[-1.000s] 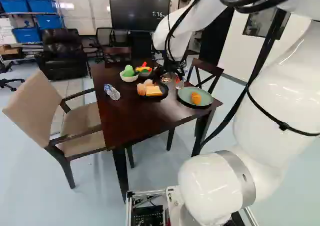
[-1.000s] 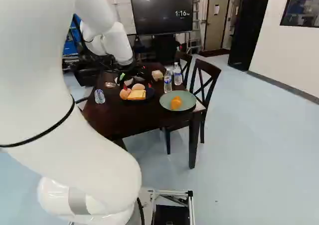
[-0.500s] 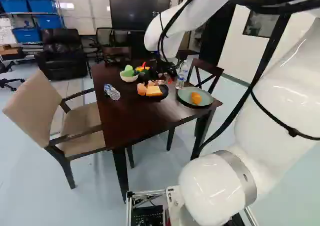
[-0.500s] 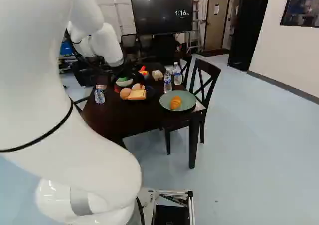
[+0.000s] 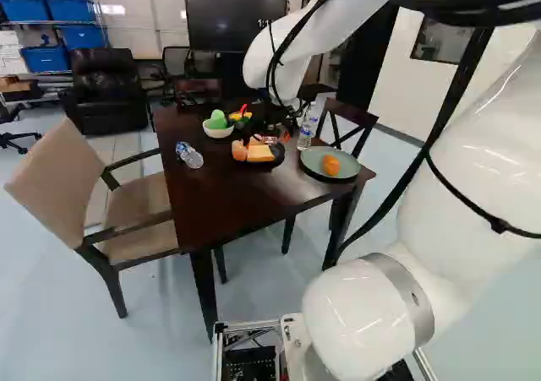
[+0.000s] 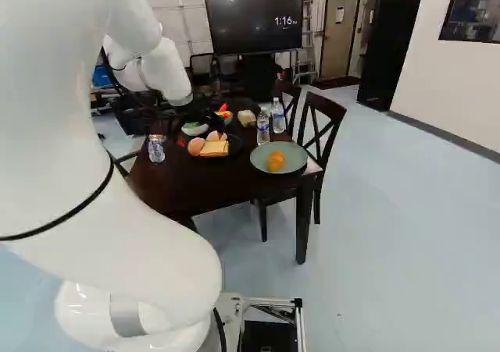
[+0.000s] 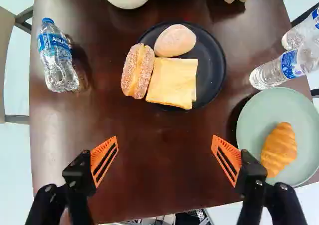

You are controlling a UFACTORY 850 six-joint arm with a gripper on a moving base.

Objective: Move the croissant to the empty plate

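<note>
With our end effector point(image 7: 165, 144) spread wide, we'd gently pinch the light, crushable-looking croissant point(image 7: 279, 149) beside it across its middle.

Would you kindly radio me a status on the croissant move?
Gripper open, nothing held. Croissant on green plate. Upright bottle close beside that plate, possible snag; black plate holding bread.

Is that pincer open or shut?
Open: the pincer has its orange pads wide apart, with bare table showing between them.

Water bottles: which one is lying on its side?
The bottle farthest from the croissant, across the black plate; the other two bottles stand upright.
</note>
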